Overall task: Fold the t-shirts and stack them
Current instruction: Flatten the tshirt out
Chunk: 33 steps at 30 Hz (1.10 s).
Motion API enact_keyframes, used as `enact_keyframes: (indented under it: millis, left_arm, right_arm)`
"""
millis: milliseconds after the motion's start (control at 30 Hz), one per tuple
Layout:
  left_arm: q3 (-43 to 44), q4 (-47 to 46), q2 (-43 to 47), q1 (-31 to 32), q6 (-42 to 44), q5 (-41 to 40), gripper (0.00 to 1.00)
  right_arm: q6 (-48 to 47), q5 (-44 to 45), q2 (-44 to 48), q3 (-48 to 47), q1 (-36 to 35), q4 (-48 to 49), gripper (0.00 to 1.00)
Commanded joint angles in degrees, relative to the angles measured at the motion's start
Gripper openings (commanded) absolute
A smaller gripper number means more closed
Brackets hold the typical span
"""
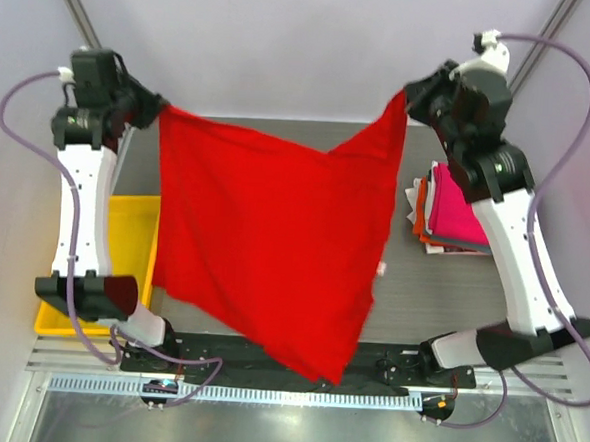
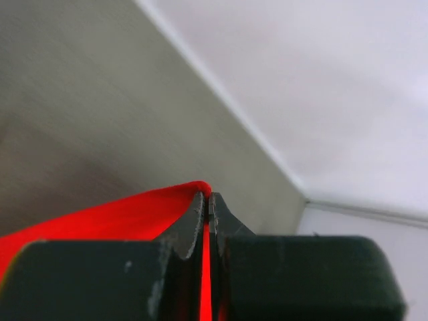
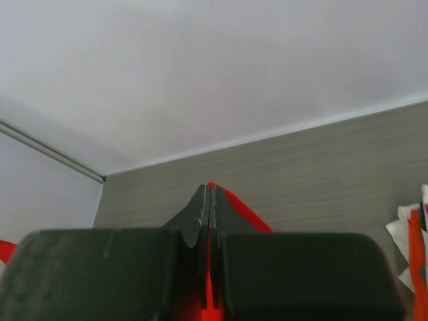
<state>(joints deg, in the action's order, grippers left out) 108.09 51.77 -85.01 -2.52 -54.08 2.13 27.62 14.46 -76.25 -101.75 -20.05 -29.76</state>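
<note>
Corners of the red t-shirt (image 1: 264, 239) are pinched tight by the left gripper (image 1: 158, 110) and the right gripper (image 1: 408, 96). Folded t-shirts (image 1: 461, 216) lie right of it on the tabletop (image 1: 416, 294).

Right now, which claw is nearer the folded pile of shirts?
Right. The right claw hangs by the folded pile's far corner; the left claw is far across, on the yellow tray's side.

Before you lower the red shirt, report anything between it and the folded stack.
Nothing visible: bare table separates the red t-shirt, pinched by the left tool and right tool, from the folded stack. The right arm overhangs the stack's outer side. Table under the shirt is hidden.
</note>
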Motion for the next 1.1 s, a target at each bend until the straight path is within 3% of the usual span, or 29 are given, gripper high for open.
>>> enact_keyframes:
  millis: [0, 100, 133, 233, 300, 400, 533, 733, 833, 1067]
  left_arm:
    - [18.3, -5.8, -2.3, -6.0, -2.6, 8.0, 0.00]
    - [29.8, -6.8, -8.1, -10.0, -7.6, 11.5, 0.00]
    - [28.5, -10.2, -8.1, -11.2, -10.4, 14.1, 0.00]
    - [18.1, -33.6, -7.3, -14.3, -21.3, 20.9, 0.00]
    - [13.1, -38.2, -7.9, -14.7, -23.0, 23.1, 0.00]
    - [6.4, -40.3, -7.2, -14.7, -21.5, 25.6, 0.00]
    - [-16.2, -43.9, -2.7, -14.8, -17.7, 25.6, 0.00]
    - [-41.7, -45.7, 8.0, -13.4, -11.0, 23.7, 0.00]
    - [-53.5, -46.5, 12.1, -11.3, -7.2, 22.5, 0.00]
    - [-72.0, -45.2, 18.6, -9.3, -1.8, 21.3, 0.00]
  right_arm:
    - [-0.4, -1.5, -1.7, -18.9, 0.3, 5.8, 0.01]
    - [-1.2, -1.4, -7.8, -32.6, 0.3, 5.7, 0.01]
    - [-1.2, -2.4, -9.0, -37.6, 0.2, 5.7, 0.01]
    - [-1.2, -5.7, -12.3, -41.7, 0.2, 5.9, 0.01]
    - [-1.5, -5.8, -10.9, -38.8, 0.3, 6.3, 0.01]
    - [-1.9, -3.7, -4.4, -23.8, 0.2, 8.7, 0.01]
    - [0.2, -4.1, 7.1, 7.6, 0.3, 15.4, 0.01]
    - [8.2, -2.7, 24.9, 42.5, 0.3, 18.4, 0.01]
    - [11.0, -2.4, 30.7, 55.0, 0.3, 18.2, 0.01]
    - [15.4, -4.7, 45.6, 70.4, 0.3, 9.4, 0.01]
